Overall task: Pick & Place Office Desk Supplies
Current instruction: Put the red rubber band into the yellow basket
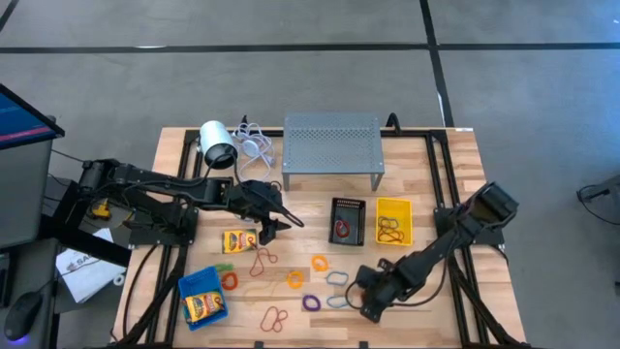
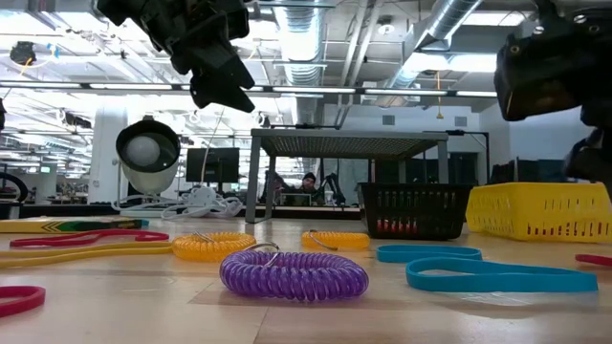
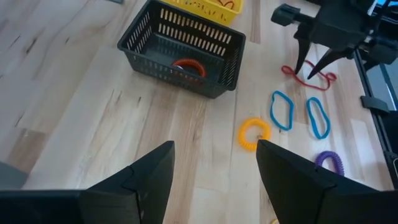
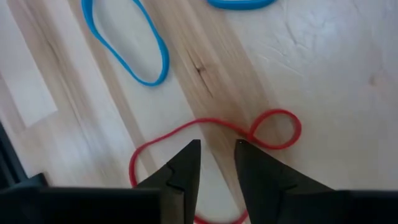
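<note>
right wrist view: red band (image 4: 211, 134) partly behind right pincer (image 4: 217, 152)

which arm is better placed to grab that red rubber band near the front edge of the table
Right. The right pincer hangs directly over the red rubber band, fingers narrowly apart. The left pincer is open beside the crayon box.

Grey concrete floor (image 1: 291, 24) surrounded the wooden table (image 1: 455, 320), crossed by dark seam lines. Beyond the table's far edge — an open workshop hall, exposed silver ducts (image 2: 435, 33) and strip lights overhead, monitors (image 2: 206, 162) on distant desks, a seated person (image 2: 308, 183) far back.
</note>
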Motion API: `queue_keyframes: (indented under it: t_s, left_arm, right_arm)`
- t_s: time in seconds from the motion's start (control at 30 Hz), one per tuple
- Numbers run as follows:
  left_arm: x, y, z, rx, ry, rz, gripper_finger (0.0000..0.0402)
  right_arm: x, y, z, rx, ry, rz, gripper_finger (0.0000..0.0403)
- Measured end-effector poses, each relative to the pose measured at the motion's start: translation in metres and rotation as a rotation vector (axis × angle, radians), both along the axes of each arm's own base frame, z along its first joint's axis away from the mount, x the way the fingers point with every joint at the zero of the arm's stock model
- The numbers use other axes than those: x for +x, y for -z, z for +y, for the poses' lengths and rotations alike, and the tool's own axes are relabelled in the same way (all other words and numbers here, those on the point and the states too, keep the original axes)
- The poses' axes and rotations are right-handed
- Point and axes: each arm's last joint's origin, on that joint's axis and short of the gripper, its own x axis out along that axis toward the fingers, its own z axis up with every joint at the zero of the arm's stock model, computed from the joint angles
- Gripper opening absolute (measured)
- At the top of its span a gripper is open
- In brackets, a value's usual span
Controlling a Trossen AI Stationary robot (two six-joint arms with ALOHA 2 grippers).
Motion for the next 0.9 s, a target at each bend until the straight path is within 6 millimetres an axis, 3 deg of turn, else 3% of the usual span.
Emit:
queue_keyframes:
  t_s: [0.43,0.9]
  left_arm:
    - [0.0,0.0,-0.007,0.0,0.026,0.001,0.0223]
    - [0.0,0.0,-0.007,-0.001,0.026,0.001,0.0223]
  right_arm:
    - [0.007,-0.023,0.005,-0.052,-0.009,0.07,0.0103]
    - [0.006,-0.018,-0.008,-0.103,0.008,0.113,0.0104]
